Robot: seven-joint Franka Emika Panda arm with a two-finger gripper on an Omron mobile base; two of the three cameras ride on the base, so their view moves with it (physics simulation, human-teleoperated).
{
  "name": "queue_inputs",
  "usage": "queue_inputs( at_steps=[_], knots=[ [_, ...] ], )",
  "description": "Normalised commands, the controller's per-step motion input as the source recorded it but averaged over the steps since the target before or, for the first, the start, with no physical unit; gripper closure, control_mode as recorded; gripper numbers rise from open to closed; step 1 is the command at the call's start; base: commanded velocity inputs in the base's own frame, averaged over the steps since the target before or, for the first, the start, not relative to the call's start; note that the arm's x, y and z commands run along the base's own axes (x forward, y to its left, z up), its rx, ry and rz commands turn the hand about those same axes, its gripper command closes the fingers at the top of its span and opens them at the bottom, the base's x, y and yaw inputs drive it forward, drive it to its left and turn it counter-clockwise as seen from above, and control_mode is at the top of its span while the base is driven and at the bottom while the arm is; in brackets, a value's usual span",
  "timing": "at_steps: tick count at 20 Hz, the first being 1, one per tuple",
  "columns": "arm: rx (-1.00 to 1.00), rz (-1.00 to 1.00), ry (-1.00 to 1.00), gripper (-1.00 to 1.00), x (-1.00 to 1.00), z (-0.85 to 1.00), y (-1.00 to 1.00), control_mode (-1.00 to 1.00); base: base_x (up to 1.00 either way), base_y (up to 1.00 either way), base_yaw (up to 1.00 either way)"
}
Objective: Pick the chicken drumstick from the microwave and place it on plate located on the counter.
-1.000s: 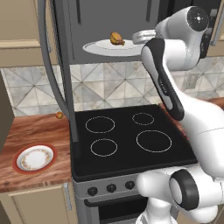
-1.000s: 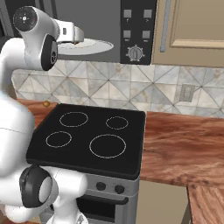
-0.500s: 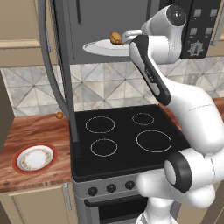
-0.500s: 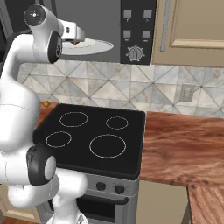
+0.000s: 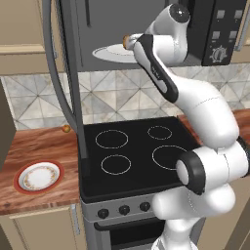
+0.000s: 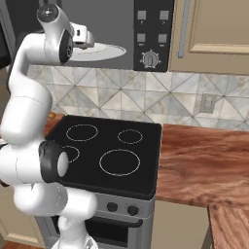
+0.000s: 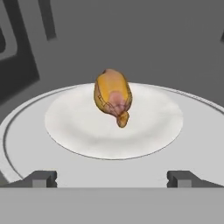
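The chicken drumstick [image 7: 113,96], golden-brown and lumpy, lies in the middle of the white glassy disc [image 7: 148,127] inside the open microwave [image 5: 222,29]. My gripper [image 7: 113,179] is open. Its two dark fingertips [image 7: 41,178] sit low at the disc's near edge, on either side of the drumstick and a little short of it, touching nothing. In the left base view my hand covers most of the drumstick [image 5: 126,40]. The red-rimmed plate [image 5: 38,176] lies on the wooden counter [image 5: 34,144], left of the stove and far below the hand.
The microwave door [image 5: 63,73] hangs open on the left, reaching down beside the black stove top [image 5: 136,146]. A tiny orange ball [image 5: 65,129] rests on the counter near the door's lower end. More counter [image 6: 204,160] stretches right of the stove.
My hand has moved left into the microwave, closing in on the drumstick. The drumstick and the plate have stayed put.
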Motion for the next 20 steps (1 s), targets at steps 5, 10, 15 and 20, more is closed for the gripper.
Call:
queue_inputs(
  at_steps=[5,10,15,20],
  knots=[
    [0.0,0.0,0.01,-1.0,0.58,0.0,0.14,-1.0,0.0,0.0,0.0],
    [0.0,0.01,0.0,-1.0,0.63,-0.09,0.06,-1.0,0.0,0.0,0.0],
    [0.0,0.01,0.05,-1.0,0.52,-0.08,0.01,-1.0,0.0,0.0,0.0],
    [0.0,0.02,0.05,-1.0,0.48,-0.08,0.01,-1.0,0.0,0.0,0.0]
  ],
)
